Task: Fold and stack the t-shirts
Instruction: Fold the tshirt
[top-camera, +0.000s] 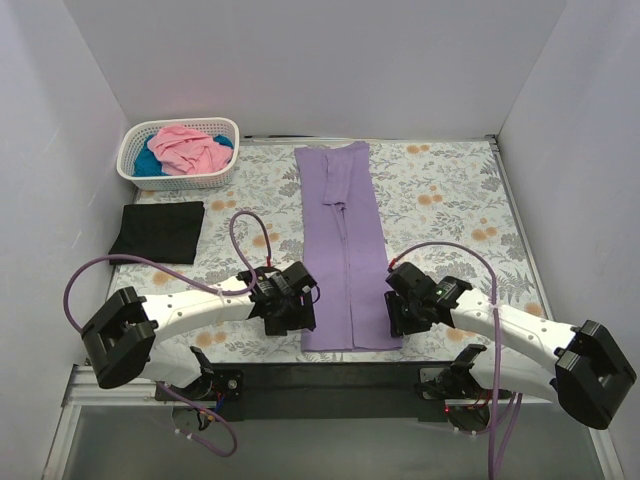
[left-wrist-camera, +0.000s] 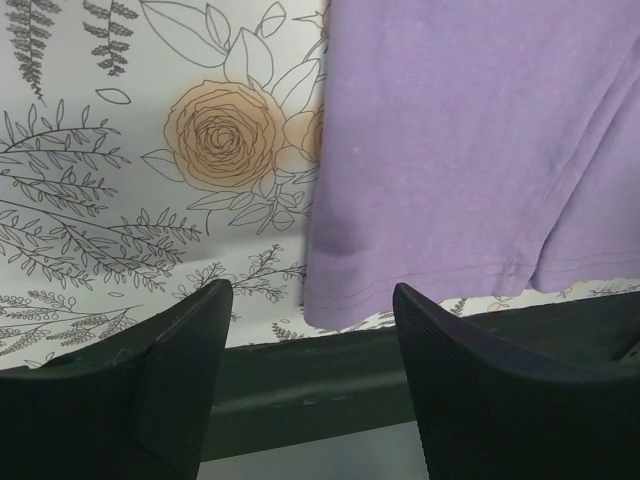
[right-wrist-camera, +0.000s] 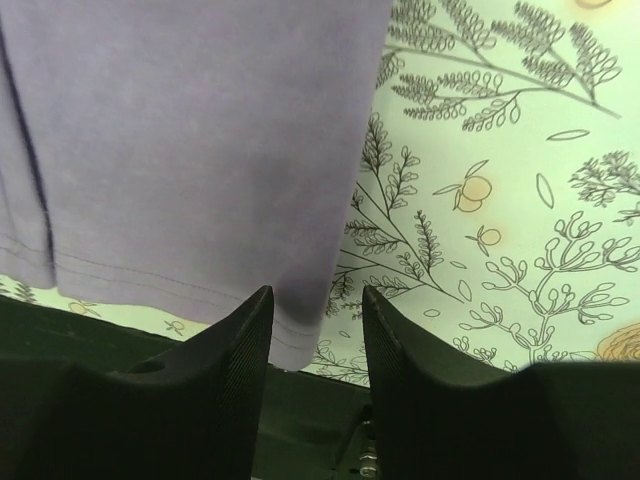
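Left gripper (left-wrist-camera: 312, 300): fingers (left-wrist-camera: 180, 380) spread wide and released, holding nothing.
Left gripper place: in the top view the left gripper (top-camera: 292, 310) sits at the near left corner of the lavender t-shirt (top-camera: 345, 240).
Shirt against left fingers: in the left wrist view the hemmed corner of the lavender t-shirt (left-wrist-camera: 480, 140) lies flat in the gap between the 2 fingertips, nearer the right one. No pad is pressed on it.
Right gripper (right-wrist-camera: 317, 300): fingers (right-wrist-camera: 230, 370) parted with a narrower gap, nothing clamped.
Right gripper place: in the top view the right gripper (top-camera: 405, 310) sits at the near right corner of the same shirt.
Shirt against right fingers: in the right wrist view the lavender t-shirt (right-wrist-camera: 190, 140) has its side edge running down into the gap. Fabric fills the left part of the gap and printed cloth the right part.
Lavender t-shirt look: folded lengthwise into 1 long narrow strip, running from the near edge to the far edge at mid table, smooth, with a double-stitched hem at the near end.
Surface: floral cloth (top-camera: 450, 200), grey leaves and orange roses, under the shirt.
Black t-shirt (top-camera: 158, 230): folded into a flat rectangle at the left, well apart from both grippers.
Basket (top-camera: 135, 165): white lattice, far left corner, holding the crumpled pink t-shirt (top-camera: 185, 148) over the teal t-shirt (top-camera: 150, 165).
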